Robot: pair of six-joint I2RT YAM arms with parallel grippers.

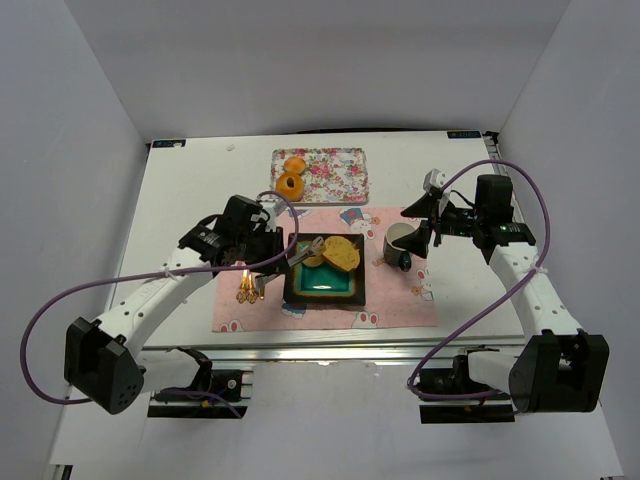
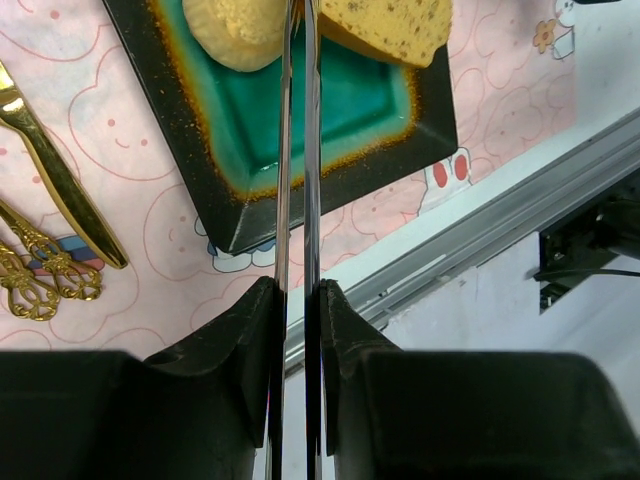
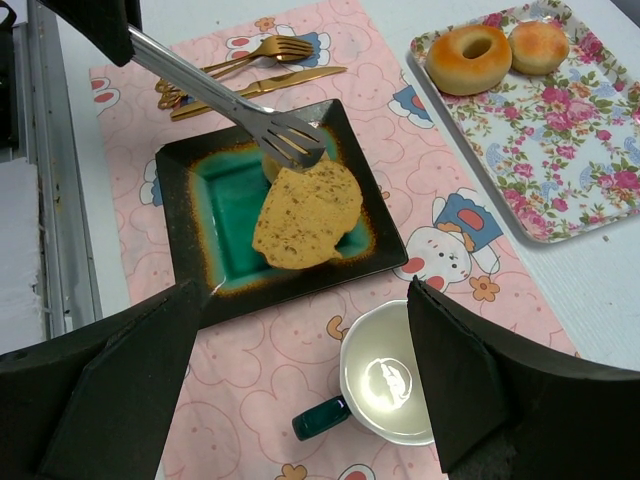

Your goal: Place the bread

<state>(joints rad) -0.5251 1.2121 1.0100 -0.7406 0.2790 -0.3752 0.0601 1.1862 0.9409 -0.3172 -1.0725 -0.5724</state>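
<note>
Holding tongs at the plate of bread

At the left, the left jaws are pressed together on the handle of a pair of metal tongs (image 2: 297,150). The two blades of the tongs run close side by side toward the plate. Gold cutlery (image 1: 248,288) lies just left of the plate on a pink mat (image 1: 400,305), which covers the middle of the white bench (image 1: 180,200).

The dark square plate (image 3: 172,220) with its teal centre sits on the mat, and both pieces of bread are on it. The small pale bun (image 2: 235,30) lies toward the far side. The larger toasted slice (image 3: 305,215) is just to its right and partly covers it in the right wrist view. The tong tips reach the slice's far edge, right beside the bun. Whether they actually grip the slice cannot be told.

A white cup (image 3: 390,375) with a dark green handle stands on the mat just right of the plate. The right jaws are spread wide above it and touch nothing.

At the back of the bench, beyond the mat, a flowered tray (image 3: 560,150) carries a doughnut (image 3: 468,60) and a round roll (image 3: 538,45).
</note>
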